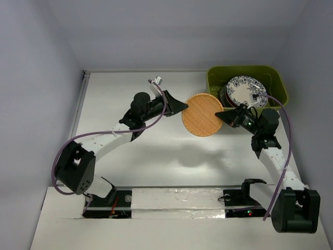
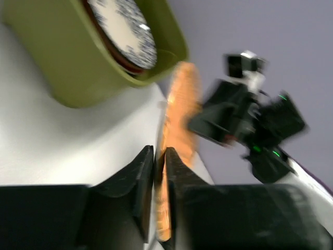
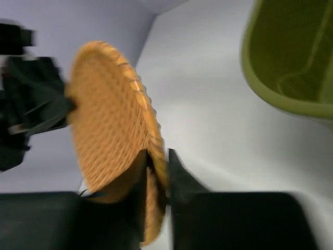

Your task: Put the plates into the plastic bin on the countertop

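Note:
An orange-brown woven-look plate (image 1: 202,114) hangs on edge above the countertop (image 1: 156,151), just left of the olive-green plastic bin (image 1: 213,82). My left gripper (image 1: 183,107) is shut on its left rim; in the left wrist view the plate (image 2: 179,104) runs between the closed gripper (image 2: 160,156). My right gripper (image 1: 218,115) grips the opposite rim, and in the right wrist view the gripper (image 3: 157,161) has its jaws narrow around the plate (image 3: 104,120). A blue-white patterned plate (image 1: 244,89) lies in the bin on top of darker plates.
The bin (image 2: 78,67) stands at the back right corner, its near wall close to the right arm. Grey walls close in the countertop on the left, back and right. Purple cables loop off both arms.

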Robot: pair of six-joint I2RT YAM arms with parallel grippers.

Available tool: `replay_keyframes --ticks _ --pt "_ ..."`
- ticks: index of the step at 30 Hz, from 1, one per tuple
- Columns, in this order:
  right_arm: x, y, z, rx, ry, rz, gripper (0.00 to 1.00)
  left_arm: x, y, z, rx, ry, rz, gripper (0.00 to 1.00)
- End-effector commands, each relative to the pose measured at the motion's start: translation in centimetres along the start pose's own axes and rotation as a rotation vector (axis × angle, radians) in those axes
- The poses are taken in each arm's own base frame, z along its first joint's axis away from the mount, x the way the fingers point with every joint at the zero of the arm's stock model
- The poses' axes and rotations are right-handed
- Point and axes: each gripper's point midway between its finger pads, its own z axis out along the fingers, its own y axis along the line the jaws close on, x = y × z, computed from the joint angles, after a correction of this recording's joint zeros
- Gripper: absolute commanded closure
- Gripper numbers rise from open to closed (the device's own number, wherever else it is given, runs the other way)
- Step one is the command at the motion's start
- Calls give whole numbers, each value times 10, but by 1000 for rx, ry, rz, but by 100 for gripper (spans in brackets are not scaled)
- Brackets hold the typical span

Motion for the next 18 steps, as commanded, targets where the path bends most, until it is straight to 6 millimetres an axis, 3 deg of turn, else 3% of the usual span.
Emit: replay_keyframes --ticks 1,3,4,7,8,9,11,12,13,14,15,16,18 --pt "-34 40 -4 -103 -102 -79 100 -36 -72 -8 187 -71 97 86" --pt "-54 48 -7 -81 -176 -86 100 -30 -60 -12 136 -68 102 61" --pt "-72 61 -9 -87 -217 -113 100 -34 -52 -15 93 -104 108 43" --pt "-100 53 -1 11 -251 -158 100 -39 -26 -36 -72 -194 159 24" --pt "-127 53 -3 78 -302 -168 100 -38 -28 -50 -106 -211 193 20" --pt "-138 51 0 104 -321 -177 100 -41 -13 -59 -178 -250 202 18" --pt "-172 29 -1 183 -375 -147 100 -38 -18 -77 -215 -265 236 12" --pt "-180 22 0 200 -388 -131 100 -34 -9 -84 -252 -260 258 11" --pt "-189 12 0 229 -408 -108 100 -40 -14 -96 -265 -295 272 11" --pt "-195 -16 3 305 -420 -64 100 -35 -7 -103 -297 -285 277 11" --pt "-208 -28 -4 340 -453 -56 100 -29 -3 -107 -312 -273 283 7" --pt "-214 -43 -6 385 -474 -28 100 -28 -5 -116 -321 -277 301 1" --pt "-218 -72 -7 439 -476 16 100 -28 3 -126 -363 -293 314 1"
